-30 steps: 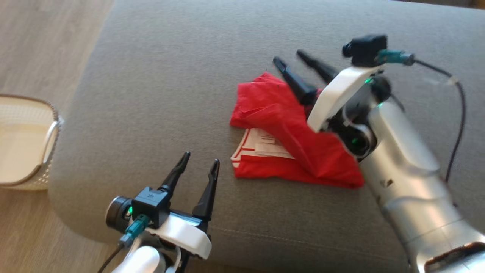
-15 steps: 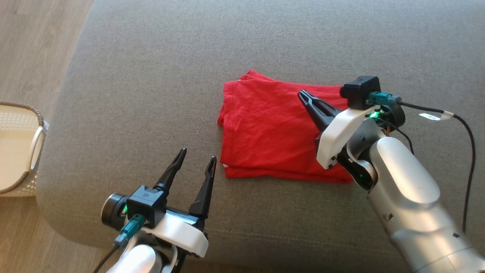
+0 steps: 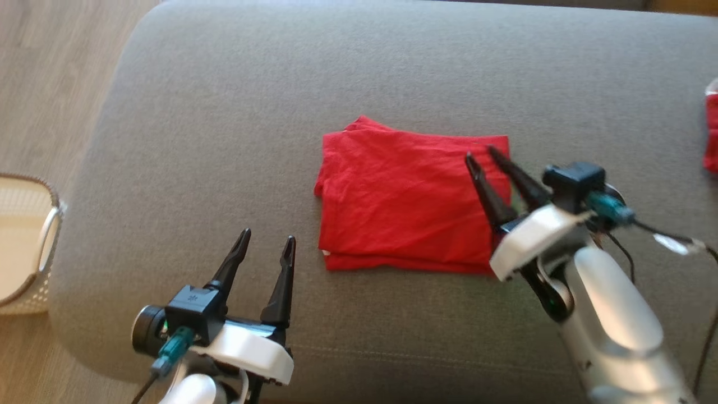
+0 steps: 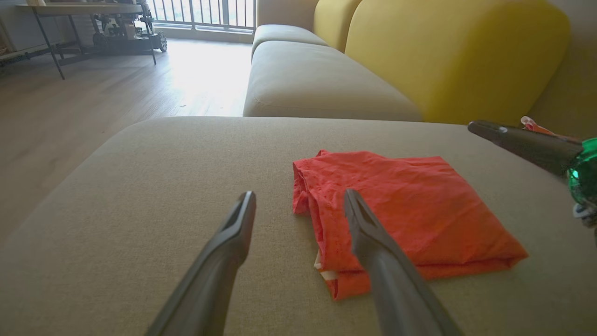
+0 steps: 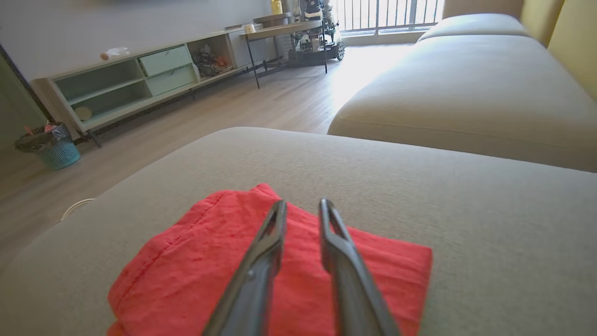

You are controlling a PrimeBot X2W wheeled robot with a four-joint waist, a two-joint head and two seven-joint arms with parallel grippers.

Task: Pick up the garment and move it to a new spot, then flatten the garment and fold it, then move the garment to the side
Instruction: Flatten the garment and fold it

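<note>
Your right gripper [image 3: 479, 153], narrowly parted and empty, hangs over the right edge of the folded garment [image 3: 404, 196], left gripper [image 3: 267, 237] wide beside it, likely poised to shift it aside.

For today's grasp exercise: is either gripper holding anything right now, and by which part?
Nothing is held. The left gripper is open beside the folded red garment; the right gripper hovers over its edge, jaws parted.

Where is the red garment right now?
In the head view the garment lies folded on the cushion, just right of centre, the right gripper over its right edge and the left gripper apart at lower left.
</note>
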